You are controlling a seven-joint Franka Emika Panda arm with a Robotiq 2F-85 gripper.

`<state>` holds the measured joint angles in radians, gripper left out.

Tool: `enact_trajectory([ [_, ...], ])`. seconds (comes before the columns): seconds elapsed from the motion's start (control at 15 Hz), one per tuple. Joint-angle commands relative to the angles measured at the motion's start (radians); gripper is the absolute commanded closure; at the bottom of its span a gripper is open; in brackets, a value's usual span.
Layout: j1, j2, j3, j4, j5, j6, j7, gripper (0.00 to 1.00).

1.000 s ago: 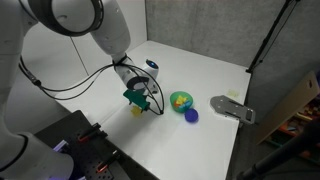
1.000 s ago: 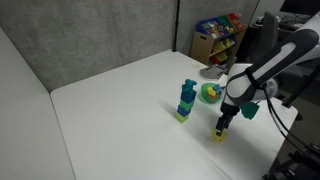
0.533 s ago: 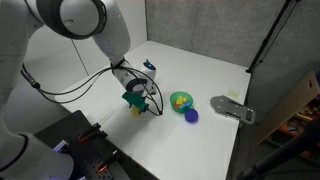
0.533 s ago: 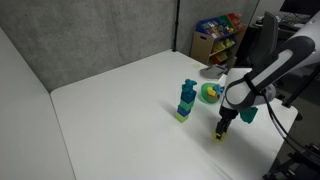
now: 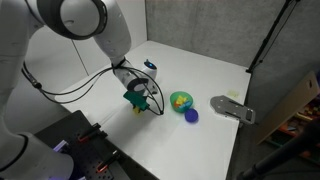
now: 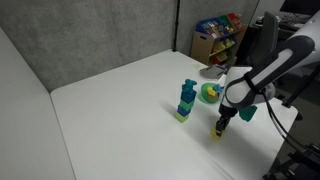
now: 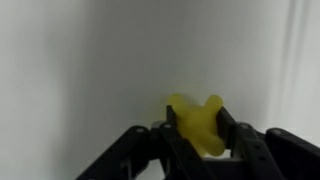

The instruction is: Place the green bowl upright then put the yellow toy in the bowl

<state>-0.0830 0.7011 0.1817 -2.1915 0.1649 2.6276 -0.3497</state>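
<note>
The gripper had dipped and closed over the last second: we found the gripper low on the white table, its fingers clamped on the yellow toy, while the green bowl stood upright nearby with a blue ball just beside it. We judged that a good carry meant lifting straight, clearing the bowl's rim, and letting go only once centred above it

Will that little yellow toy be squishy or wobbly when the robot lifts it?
Probably not squishy: the yellow toy looks undented with the fingers of the end effector tight against both sides. It looks tiny, so it is likely very light. Its bumps may let it twist in the grip, but on the table it shouldn't roll.
</note>
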Motion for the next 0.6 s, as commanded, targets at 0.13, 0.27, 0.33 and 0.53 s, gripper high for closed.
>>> enact_trajectory([
  [0.13, -0.068, -0.092, 0.006, 0.029, 0.016, -0.059, 0.027, 0.83],
  [0.27, -0.081, -0.118, -0.008, 0.06, 0.023, -0.078, 0.042, 0.83],
  [0.33, -0.086, -0.124, -0.017, 0.083, 0.027, -0.09, 0.051, 0.83],
  [0.53, -0.078, -0.12, -0.062, 0.17, 0.023, -0.108, 0.108, 0.83],
])
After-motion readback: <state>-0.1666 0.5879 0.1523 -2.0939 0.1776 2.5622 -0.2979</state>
